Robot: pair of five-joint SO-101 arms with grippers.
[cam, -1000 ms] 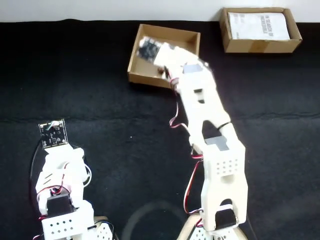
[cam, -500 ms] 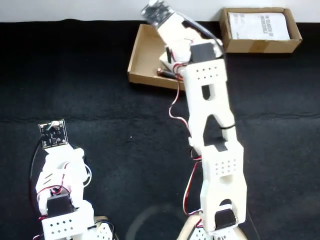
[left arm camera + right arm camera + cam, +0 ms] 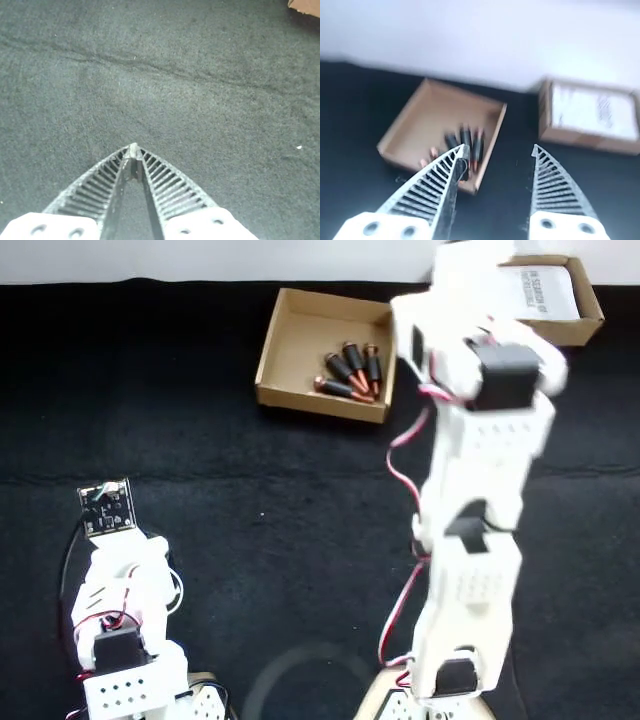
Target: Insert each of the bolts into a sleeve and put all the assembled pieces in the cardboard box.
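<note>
Right gripper hangs partly open and empty, its 2 ribbed fingers spread over the right side of the cardboard box and the cloth beside it. 1 second ago, in the high view, this gripper was down over the box and hid what lay inside. Half a second ago the right arm was lifting out, with 1 dark piece already showing on the box floor. Now the right arm has swung up toward the upper right of the frame, where its blurred head covers part of a second box holding a printed sheet.

With the arm out of the way, the cardboard box at upper centre of the high view shows its load. It holds 4 assembled pieces, dark sleeves with copper-coloured ends, lying close together near the box's right wall. The right wrist view shows the same assembled pieces just beyond one fingertip.

Left gripper is closed, tips touching, with nothing between them, over bare black cloth. The left arm sits at the lower left of the high view, in the same place in all 3 high pictures.

Judged from this, the latest piece has been dropped and the release is done. Every bolt and sleeve that can be seen lies in the box, so the task looks finished or very nearly so. What probably remains is for the right arm to go back to rest.
</note>
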